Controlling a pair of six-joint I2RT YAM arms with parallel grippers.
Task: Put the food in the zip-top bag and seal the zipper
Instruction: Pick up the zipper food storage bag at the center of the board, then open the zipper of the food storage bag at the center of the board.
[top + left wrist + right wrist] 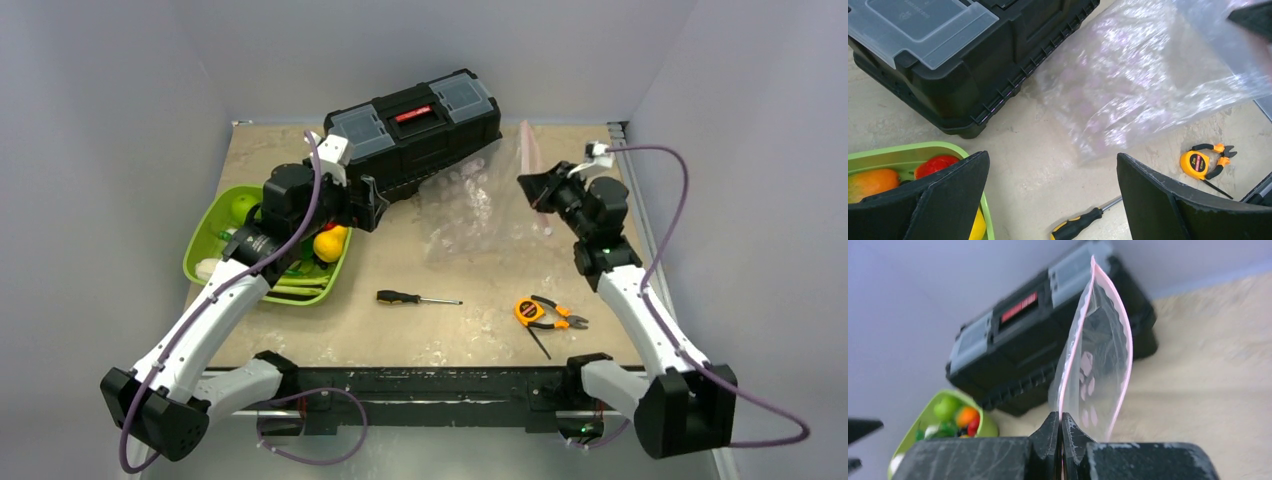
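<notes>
Right jaws pinch the zipper (pixel 1076 340) of the zip-top bag (pixel 1098 360), that edge raised near the surface's far right corner; left jaws hang spread beside the tray (pixel 205 235).

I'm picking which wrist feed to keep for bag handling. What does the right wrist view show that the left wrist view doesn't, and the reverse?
Only the right wrist view: the pink zipper of the zip-top bag, mouth gaping, pinched in the shut right claw. Only the left wrist view: the screwdriver, the yellow tape measure. Both: the open left claw, the bag, the black toolbox, the lime-green tray with food.
</notes>
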